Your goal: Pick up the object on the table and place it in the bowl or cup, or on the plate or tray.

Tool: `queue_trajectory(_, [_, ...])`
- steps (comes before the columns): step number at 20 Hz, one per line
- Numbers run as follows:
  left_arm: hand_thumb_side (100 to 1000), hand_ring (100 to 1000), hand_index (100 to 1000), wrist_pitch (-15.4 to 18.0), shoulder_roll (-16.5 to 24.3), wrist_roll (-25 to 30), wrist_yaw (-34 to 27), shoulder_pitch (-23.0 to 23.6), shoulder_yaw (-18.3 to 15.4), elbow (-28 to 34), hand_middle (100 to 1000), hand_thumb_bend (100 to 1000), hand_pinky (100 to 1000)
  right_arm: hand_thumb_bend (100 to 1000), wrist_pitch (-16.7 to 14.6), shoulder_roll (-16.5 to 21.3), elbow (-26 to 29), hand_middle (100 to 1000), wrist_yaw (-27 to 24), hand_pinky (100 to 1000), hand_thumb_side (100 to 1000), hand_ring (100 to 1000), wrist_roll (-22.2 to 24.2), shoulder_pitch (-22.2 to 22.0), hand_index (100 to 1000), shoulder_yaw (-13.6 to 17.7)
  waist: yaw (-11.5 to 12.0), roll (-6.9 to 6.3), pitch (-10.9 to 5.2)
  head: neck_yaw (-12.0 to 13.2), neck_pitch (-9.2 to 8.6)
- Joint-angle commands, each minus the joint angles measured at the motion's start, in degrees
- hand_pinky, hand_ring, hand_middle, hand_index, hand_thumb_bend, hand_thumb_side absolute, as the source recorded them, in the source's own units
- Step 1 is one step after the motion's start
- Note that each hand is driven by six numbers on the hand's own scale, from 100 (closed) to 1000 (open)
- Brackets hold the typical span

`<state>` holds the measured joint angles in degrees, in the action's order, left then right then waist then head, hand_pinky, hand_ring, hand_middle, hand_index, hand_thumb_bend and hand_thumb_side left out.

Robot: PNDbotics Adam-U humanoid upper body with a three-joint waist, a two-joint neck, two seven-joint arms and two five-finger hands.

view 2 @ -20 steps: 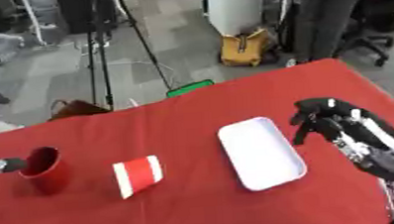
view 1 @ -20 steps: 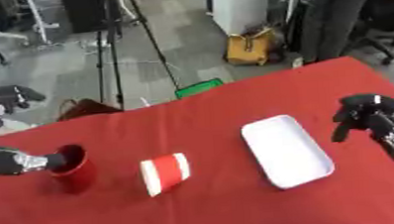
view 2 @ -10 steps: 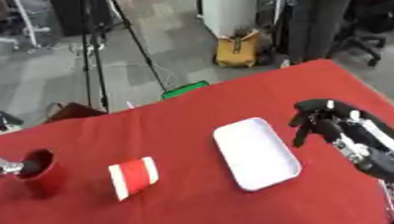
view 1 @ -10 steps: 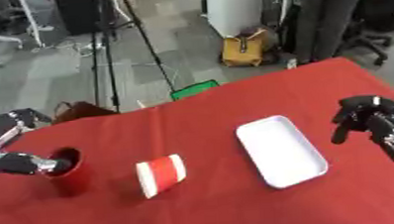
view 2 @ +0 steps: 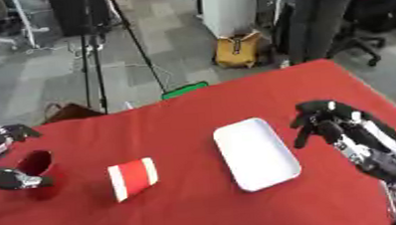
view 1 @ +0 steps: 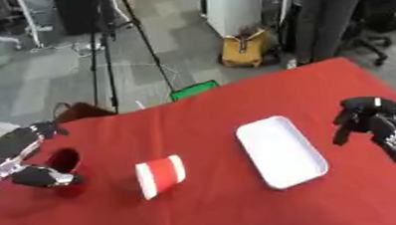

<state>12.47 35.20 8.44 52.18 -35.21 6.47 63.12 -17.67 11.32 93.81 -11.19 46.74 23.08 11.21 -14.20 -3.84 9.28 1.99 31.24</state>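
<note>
A white tray [view 1: 281, 150] lies flat on the red table [view 1: 217, 208], and everything else sits around it. To the tray's left, a little apart from it, a red paper cup with a white band [view 1: 160, 175] lies on its side, its open mouth turned away from the tray. Further left again, well apart from the tray, a dark red cup [view 1: 64, 166] stands upright with its opening facing up.

The robot's left hand [view 1: 17, 159] is at that dark red cup: its thumb sits low against the near side of the cup and the fingers reach out behind the rim, spread wide rather than closed. Whether they actually touch the cup I cannot tell.

On the tray's other side, just beside its right edge but clear of it, the right hand [view 2: 329, 123] hangs over the cloth with its fingers curled downward, holding nothing.

Beyond the table's far edge a yellow bag [view 1: 245, 52] stands on the grey floor.
</note>
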Motion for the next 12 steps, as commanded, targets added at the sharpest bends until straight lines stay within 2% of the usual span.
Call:
queue_trajectory(1, [668,767,865,-1.0,1.0,-1.8,1.2,-0.5,-0.4,0.0,802,1000,735,100,-1.4,1.1,0.6,639,-0.6,538,590,517,1.4,0.6,846,-0.1,-0.1,0.21,-0.65,0.2,-0.15])
queue_trajectory(7, [663,760,860,-3.2,0.6,-3.3,2.6,-0.6,-0.6,-2.0,796,1000,729,100,-1.6,1.1,0.4,639,-0.7,538,590,516,1.6,0.7,846,-0.1,-0.4,0.27,-0.44,0.4,-0.34])
queue_trajectory(12, [667,753,859,-3.9,0.1,-2.3,2.6,-0.7,-0.6,-4.1,794,1000,726,100,-1.8,1.1,0.3,639,-0.8,538,591,516,1.6,0.8,846,-0.1,-0.6,0.35,-0.26,0.4,-0.61])
